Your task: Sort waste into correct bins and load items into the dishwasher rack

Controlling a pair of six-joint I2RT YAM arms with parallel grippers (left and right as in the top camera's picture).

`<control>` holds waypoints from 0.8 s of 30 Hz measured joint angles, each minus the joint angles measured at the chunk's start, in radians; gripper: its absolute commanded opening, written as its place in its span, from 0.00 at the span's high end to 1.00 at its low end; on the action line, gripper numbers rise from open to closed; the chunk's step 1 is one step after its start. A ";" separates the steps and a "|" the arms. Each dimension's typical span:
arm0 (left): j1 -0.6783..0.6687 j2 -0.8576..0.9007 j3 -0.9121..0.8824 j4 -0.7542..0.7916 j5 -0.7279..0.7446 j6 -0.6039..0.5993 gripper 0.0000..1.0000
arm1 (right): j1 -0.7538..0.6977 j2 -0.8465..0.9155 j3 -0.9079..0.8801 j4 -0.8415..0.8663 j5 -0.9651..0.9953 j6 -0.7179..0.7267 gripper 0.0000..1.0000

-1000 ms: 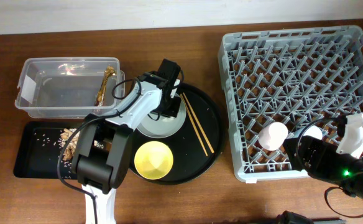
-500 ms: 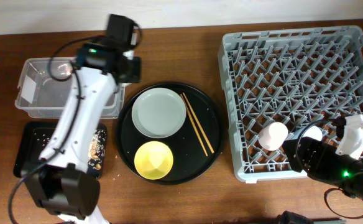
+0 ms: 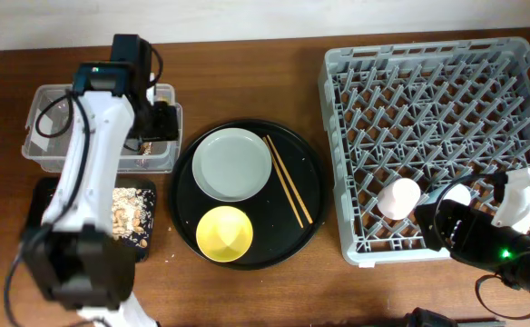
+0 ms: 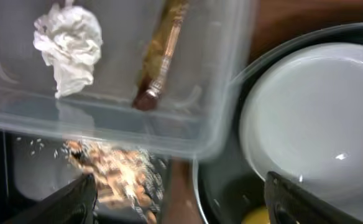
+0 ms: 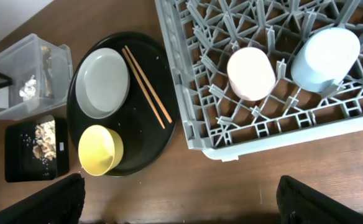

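Note:
My left gripper (image 3: 159, 123) (image 4: 181, 208) hangs open and holds nothing over the right end of the clear tub (image 3: 49, 150). The white napkin (image 4: 69, 46) and gold-brown wrapper (image 4: 160, 56) lie inside the tub. Food scraps (image 4: 116, 174) lie in the black tray (image 5: 35, 149). The plate (image 3: 232, 163), yellow bowl (image 3: 224, 232) and chopsticks (image 3: 289, 182) rest on the round black tray (image 3: 312, 156). A pink cup (image 5: 251, 73) and a light-blue cup (image 5: 326, 51) stand upside down in the rack (image 3: 437, 91). My right gripper (image 5: 180, 202) is open above the table by the rack's front edge.
The clear tub and the black tray sit one behind the other at the table's left, close to the round tray's rim. Bare wooden table (image 5: 231, 180) runs along the front of the rack. My left arm (image 3: 83, 182) stretches over the black tray.
My left gripper has swung from the plate to above the clear tub and opened; the napkin now lies in the tub. The right arm has stayed put.

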 measured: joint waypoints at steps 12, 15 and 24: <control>-0.237 -0.678 0.016 -0.191 0.046 -0.011 0.01 | 0.000 0.000 0.000 0.000 0.003 0.000 0.01; -0.243 -0.759 0.016 -0.199 0.058 -0.011 0.01 | 0.000 0.000 0.000 0.000 0.003 0.000 0.01; -0.240 -0.981 0.007 -0.198 0.020 -0.011 0.01 | 0.000 0.000 0.000 0.000 0.003 0.000 0.01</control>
